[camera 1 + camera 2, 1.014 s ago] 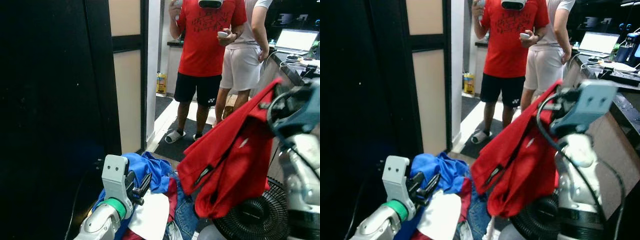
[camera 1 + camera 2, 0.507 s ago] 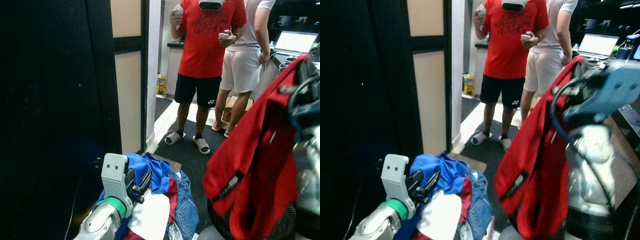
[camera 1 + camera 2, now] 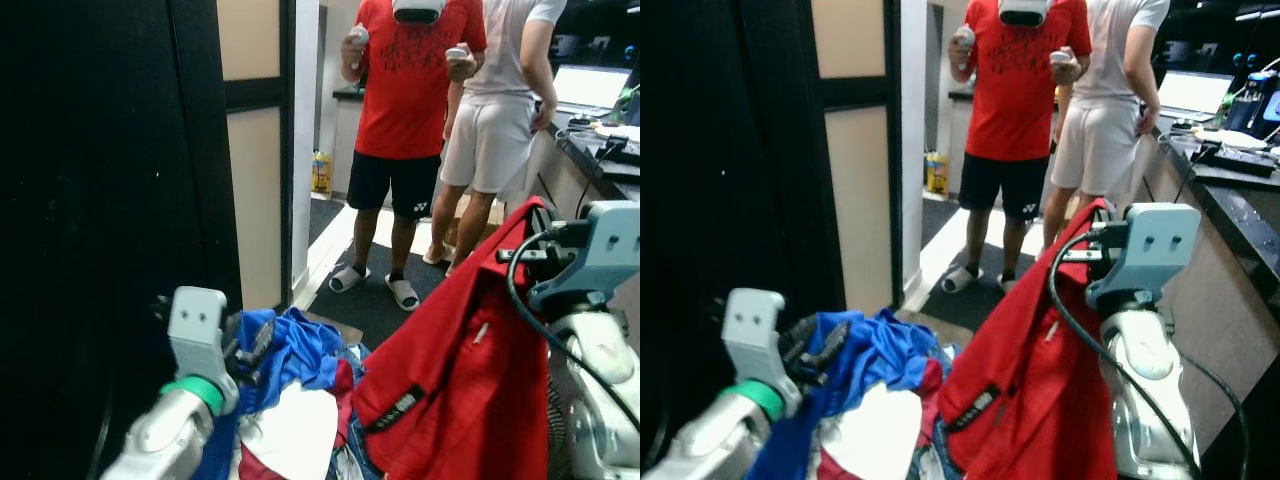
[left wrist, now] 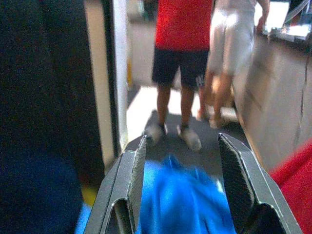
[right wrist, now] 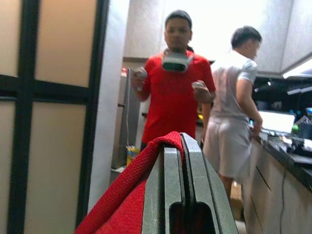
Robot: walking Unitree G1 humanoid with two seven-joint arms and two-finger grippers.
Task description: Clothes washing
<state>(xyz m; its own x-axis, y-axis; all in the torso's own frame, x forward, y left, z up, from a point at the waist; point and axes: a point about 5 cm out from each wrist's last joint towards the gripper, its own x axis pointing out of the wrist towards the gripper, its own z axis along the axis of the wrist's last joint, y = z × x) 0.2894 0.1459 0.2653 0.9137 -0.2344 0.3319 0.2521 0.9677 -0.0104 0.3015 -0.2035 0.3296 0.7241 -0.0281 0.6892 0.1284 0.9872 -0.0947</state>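
Note:
My right gripper (image 5: 183, 142) is shut on a red garment (image 3: 455, 375), which hangs from it at the right, above the floor. In the right wrist view the red cloth drapes over the closed fingers (image 5: 171, 190). On the floor at the lower left lies a pile of clothes: a blue piece (image 3: 300, 350), a white piece (image 3: 295, 430) and some denim. My left gripper (image 3: 252, 345) hovers over the blue piece, open and holding nothing. Through its spread fingers (image 4: 130, 183) I see the blue cloth (image 4: 187, 202).
A tall black panel (image 3: 100, 200) and a door frame stand close on the left. Two people stand ahead, one in a red shirt (image 3: 405, 80) holding controllers, one in white (image 3: 500, 110). A counter with a laptop (image 3: 595, 85) runs along the right.
My right arm has swung the red garment back to the left and lower. My left gripper has shifted a little left and up. The person in red now holds both controllers at chest height.

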